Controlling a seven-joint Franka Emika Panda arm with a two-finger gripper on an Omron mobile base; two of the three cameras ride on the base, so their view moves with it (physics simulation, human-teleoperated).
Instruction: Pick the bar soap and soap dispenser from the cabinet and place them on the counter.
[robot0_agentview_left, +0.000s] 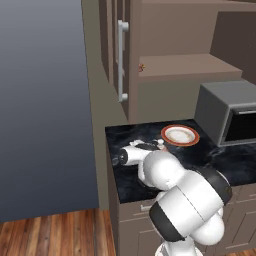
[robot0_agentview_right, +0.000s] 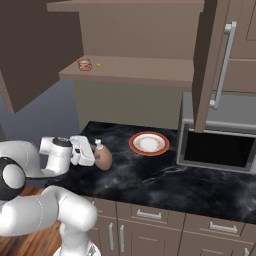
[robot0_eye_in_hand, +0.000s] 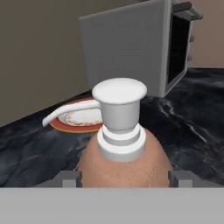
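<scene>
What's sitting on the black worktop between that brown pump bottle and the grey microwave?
A white plate with an orange-red rim lies on the counter between the soap dispenser and the microwave, clearest in the right base view.

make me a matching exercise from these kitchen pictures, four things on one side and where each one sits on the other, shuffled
Things:
1. soap dispenser
2. bar soap
3. plate
4. microwave

Places:
A. on the cabinet shelf
B. at the right end of the counter, door shut
C. between the fingertips of the gripper, standing on the counter
D. on the counter, between the dispenser and the microwave

Pairs: 1-C, 2-A, 3-D, 4-B
</scene>
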